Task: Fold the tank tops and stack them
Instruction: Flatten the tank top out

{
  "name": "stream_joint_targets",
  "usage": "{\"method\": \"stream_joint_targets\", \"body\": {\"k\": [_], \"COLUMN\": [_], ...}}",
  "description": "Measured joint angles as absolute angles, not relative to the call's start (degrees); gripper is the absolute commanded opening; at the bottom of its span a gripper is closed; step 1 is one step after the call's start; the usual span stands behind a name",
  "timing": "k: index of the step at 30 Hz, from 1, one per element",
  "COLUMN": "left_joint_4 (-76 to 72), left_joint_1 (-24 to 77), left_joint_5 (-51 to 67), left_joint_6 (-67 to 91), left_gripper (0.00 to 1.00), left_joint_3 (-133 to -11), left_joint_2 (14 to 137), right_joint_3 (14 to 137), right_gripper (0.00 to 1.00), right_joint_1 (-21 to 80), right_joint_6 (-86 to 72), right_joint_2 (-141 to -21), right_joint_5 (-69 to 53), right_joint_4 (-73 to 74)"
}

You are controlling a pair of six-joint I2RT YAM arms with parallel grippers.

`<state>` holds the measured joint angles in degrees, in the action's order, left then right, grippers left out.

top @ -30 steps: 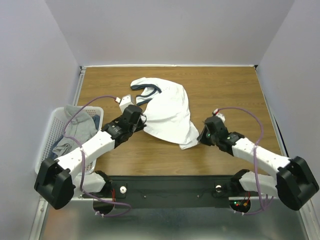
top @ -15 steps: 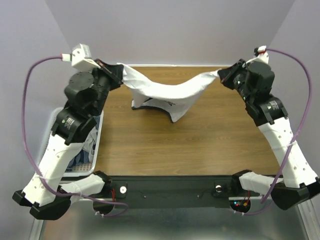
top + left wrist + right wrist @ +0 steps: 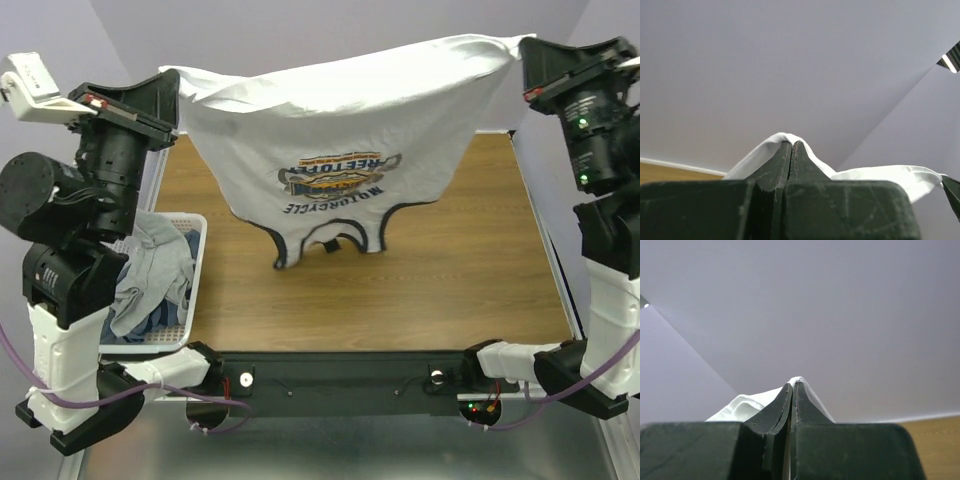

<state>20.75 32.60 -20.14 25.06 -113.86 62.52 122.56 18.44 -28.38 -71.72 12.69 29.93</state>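
L gripper (image 3: 791, 146): fingers (image 3: 780, 167) pressed together, pinching a fold of the white top (image 3: 765, 150); the cloth humps over the tips & trails off to the right. R gripper (image 3: 792, 386): same story, fingers (image 3: 807, 407) tight together on a white fold, cloth dropping away to the left. In the top view both arms stand up high, L gripper (image 3: 168, 80) at far left and R gripper (image 3: 522, 55) at far right, well apart. The white top (image 3: 340, 120) is stretched between them by its two hem corners, and the upper edge sags a little in the middle. It hangs upside down w/ the front toward the cam. The print (image 3: 335, 178) is blue & orange w/ inverted lettering. Navy-edged neck & armholes are at the low end, and the straps dangle over the middle of the table (image 3: 460, 270). Can't tell if they touch the wood. The basket (image 3: 195, 222) sits at near left by the table's left edge, just beside the L arm. Grey tops (image 3: 150, 270) are heaped in it, crumpled, w/ some darker blue-grey cloth low in the pile, and one grey fold lies up against the basket's right wall.
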Motion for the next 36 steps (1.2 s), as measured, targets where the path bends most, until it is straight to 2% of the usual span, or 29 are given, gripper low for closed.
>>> {"method": "stream_joint_targets", "body": {"k": [4, 9, 13, 17, 19, 21, 23, 25, 32, 36], "left_joint_4": [19.99, 16.97, 12.78, 8.03, 7.6, 7.97, 7.29, 6.48, 0.34, -2.59], "left_joint_1": [32.62, 32.62, 32.4, 29.91, 26.72, 22.28, 18.33, 14.72, 6.98, 6.28], "left_joint_5": [-20.01, -20.49, -21.34, -19.97, -16.93, -12.64, -7.75, -2.15, 10.33, 13.61], "left_joint_6": [24.84, 24.62, 23.59, 22.76, 23.07, 24.1, 26.0, 28.25, 32.45, 32.62], "left_gripper": [0.0, 0.0, 0.0, 0.0, 0.0, 0.0, 0.0, 0.0, 0.0, 0.0], "left_joint_3": [-114.74, -113.69, -112.9, -113.69, -118.76, -129.29, -140.44, -146.67, -139.02, -133.86], "left_joint_2": [62.37, 62.17, 65.67, 74.04, 81.28, 92.2, 103.63, 111.46, 114.13, 108.68], "right_joint_3": [127.85, 128.4, 127.76, 129.67, 133.78, 141.1, 147.0, 149.18, 145.21, 137.97], "right_gripper": [0.0, 0.0, 0.0, 0.0, 0.0, 0.0, 0.0, 0.0, 0.01, 0.0], "right_joint_1": [18.44, 18.44, 18.44, 18.24, 17.19, 15.59, 13.65, 11.55, 7.79, 7.86], "right_joint_6": [-27.31, -26.46, -25.47, -24.62, -24.73, -25.04, -25.76, -26.98, -28.16, -28.32], "right_joint_2": [-72.01, -73.14, -79.02, -90.17, -98.72, -108.44, -115.35, -119.2, -115.77, -106.43], "right_joint_5": [13.02, 13.19, 13.23, 12.95, 11.38, 9.85, 7.92, 6.57, 5.96, 6.04], "right_joint_4": [29.54, 28.99, 27.94, 26.79, 26.7, 26.87, 26.5, 25.69, 16.88, 12.23]}}
